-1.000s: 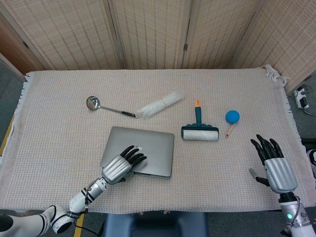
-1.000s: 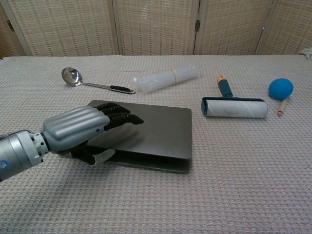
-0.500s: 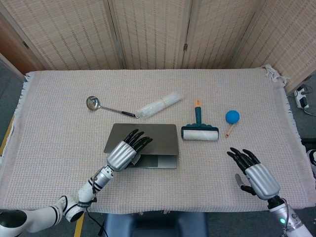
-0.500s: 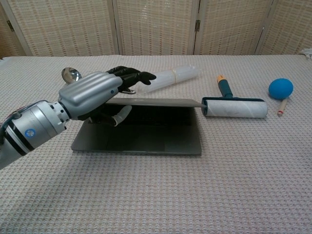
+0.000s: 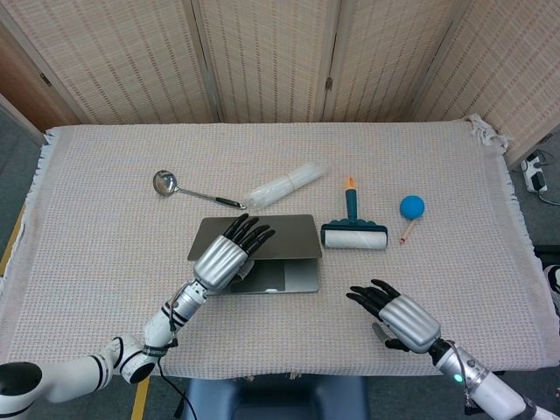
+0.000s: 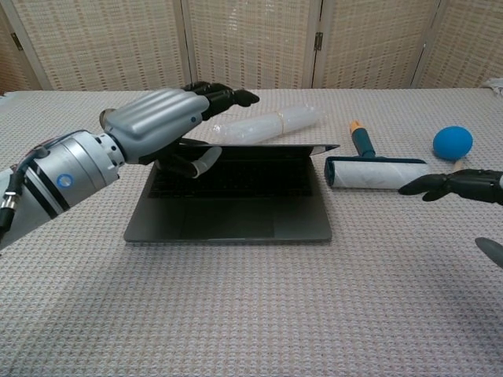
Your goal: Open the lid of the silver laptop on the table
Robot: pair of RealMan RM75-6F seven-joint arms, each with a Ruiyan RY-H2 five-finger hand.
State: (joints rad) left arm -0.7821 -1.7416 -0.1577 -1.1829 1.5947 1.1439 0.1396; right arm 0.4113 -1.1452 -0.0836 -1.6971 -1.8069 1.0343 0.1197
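Looking at the head view first: the silver laptop (image 5: 262,254) sits mid-surface (image 5: 105,219), and its lid is way further up than a second ago, when it was already slightly ajar. The left hand (image 5: 226,256) pinches the lid's front edge, fingers on top, thumb underneath. The right hand (image 5: 398,317) has slid in toward the laptop, fingers spread, holding nothing.

Chest view: lid (image 6: 259,141) is tilted up, keyboard showing, left hand (image 6: 161,126) lifting it. The lint roller (image 6: 377,171) sits just beside. I'd say it's about halfway open, so keep pushing back.
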